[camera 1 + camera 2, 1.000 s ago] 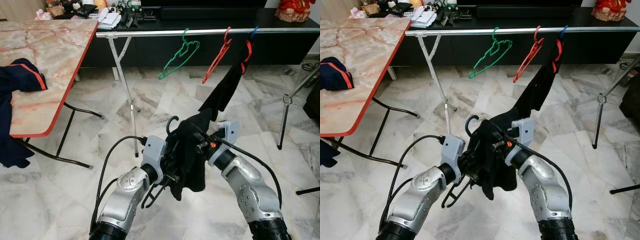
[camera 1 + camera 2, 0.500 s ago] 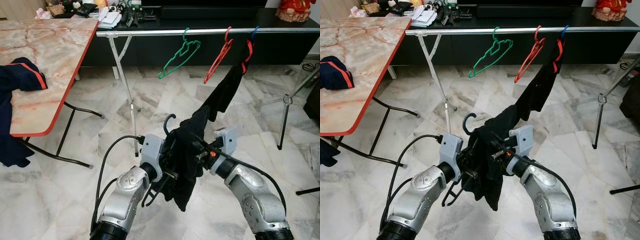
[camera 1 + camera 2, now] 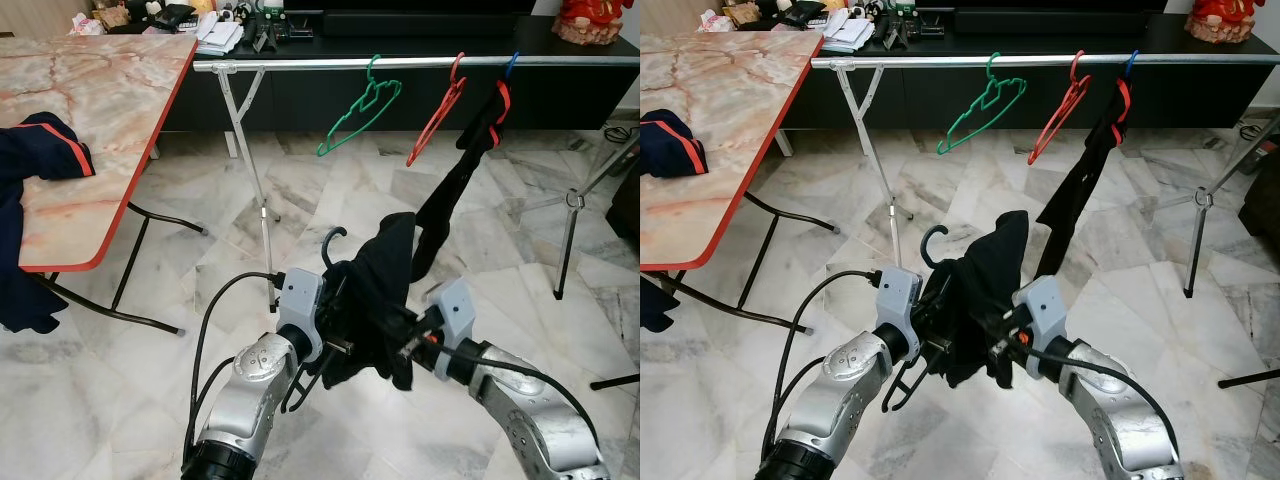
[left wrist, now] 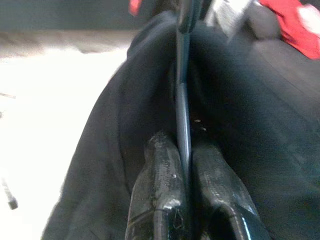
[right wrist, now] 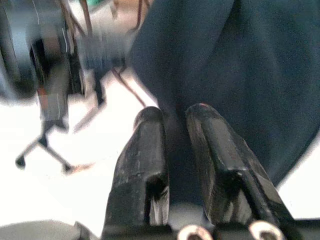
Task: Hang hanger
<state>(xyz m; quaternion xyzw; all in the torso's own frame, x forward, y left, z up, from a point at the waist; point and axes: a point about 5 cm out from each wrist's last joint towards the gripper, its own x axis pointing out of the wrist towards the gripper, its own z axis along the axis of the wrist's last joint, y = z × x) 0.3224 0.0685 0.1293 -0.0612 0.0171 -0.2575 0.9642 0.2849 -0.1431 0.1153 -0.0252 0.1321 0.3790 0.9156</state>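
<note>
Now clamped thin: left tool [image 4: 184,150] with both fingers [image 4: 159,165] pressed tight against the dark wire of the black hanger [image 3: 330,245], seen edge-on in the left wrist view. Hanger held low and well in front of the silver rail [image 3: 400,64], hook curling upward, black garment [image 3: 380,290] draped over it and bunched between the two arms. Right tool [image 5: 175,130] just beside the left one, fingers [image 5: 142,150] set a narrow gap apart with a fold of the dark cloth between them; whether gripping that cloth or merely resting on it cannot be told. Apart from the bunched cloth, one long strip of black fabric [image 3: 450,190] hanging from the rail, meeting it beside a blue hook [image 3: 511,63] and a red-orange band [image 3: 497,97]. On the rail itself, left of that strip, a red hanger [image 3: 437,115] and further left a green hanger [image 3: 358,113], both tilted and bare. Under the rail's left end, its folding leg [image 3: 250,170] on the pale marble floor [image 3: 150,400]. Far left of the rail, a marble-topped surface [image 3: 100,110] with red edging, carrying a navy garment [image 3: 45,150] with a red stripe that spills over the near edge.
</note>
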